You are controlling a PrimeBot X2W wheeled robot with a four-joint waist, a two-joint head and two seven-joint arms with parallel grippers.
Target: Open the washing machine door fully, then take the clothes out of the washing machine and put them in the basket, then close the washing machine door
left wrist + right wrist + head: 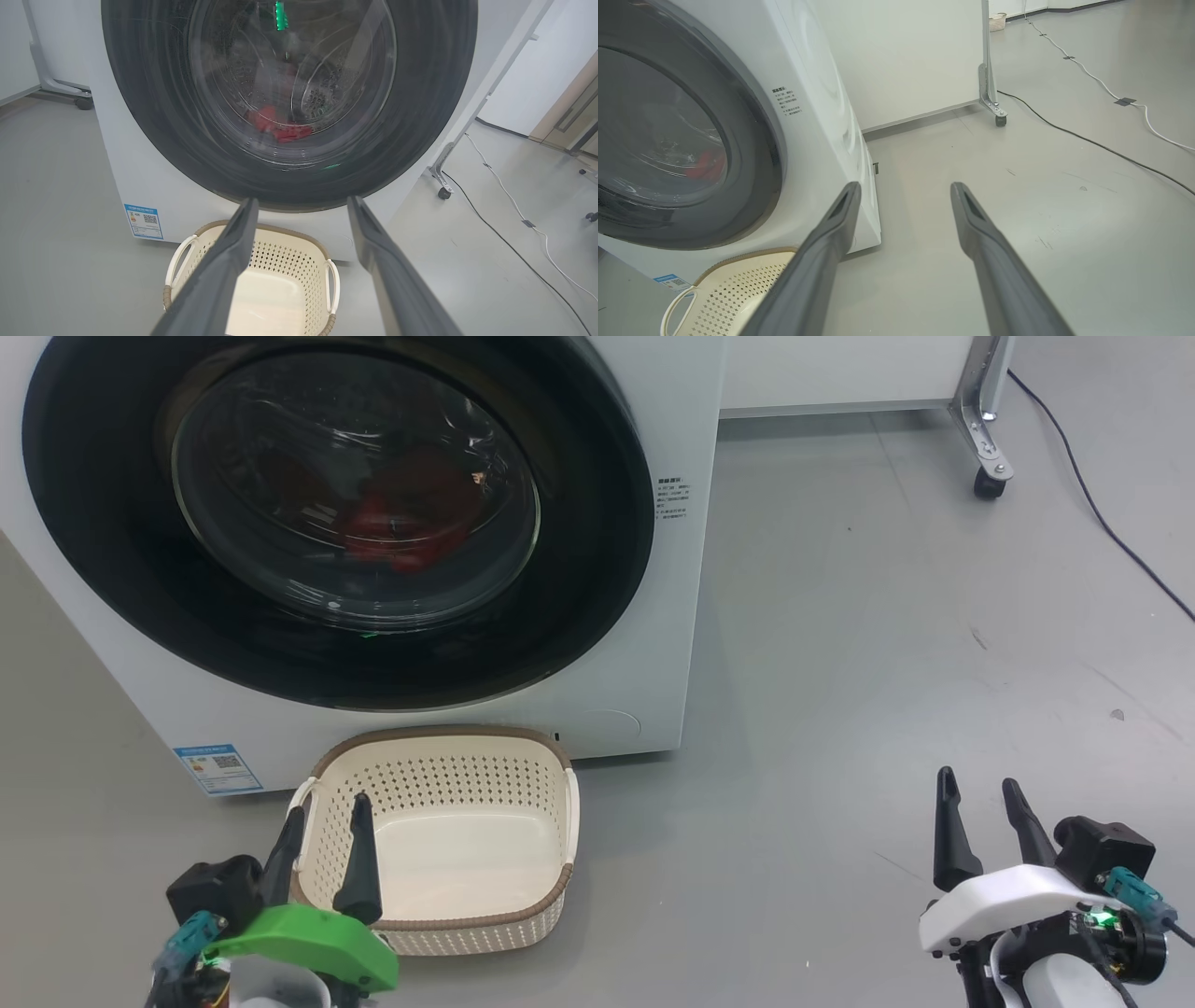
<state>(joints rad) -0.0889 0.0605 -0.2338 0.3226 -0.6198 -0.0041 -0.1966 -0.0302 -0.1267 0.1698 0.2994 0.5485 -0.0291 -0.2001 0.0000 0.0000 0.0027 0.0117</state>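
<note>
Step 1, not started: door (355,504) sits flush on the washer (686,569) and looks latched. Clothes (401,523) are inside the washer, a red lump seen low through the door. Basket (439,735) is on the floor (840,663) just in front of the washer, below the door, empty.

Left gripper (329,805) is low at the basket's near-left corner, fingers spread, holding nothing. Right gripper (978,778) is well off to the right above bare floor, also spread and empty.

Next: one gripper has to reach the door rim and pull. No handle or recess visible, so can't tell hinge side. Possible risk: basket may foul the door's swing.
</note>
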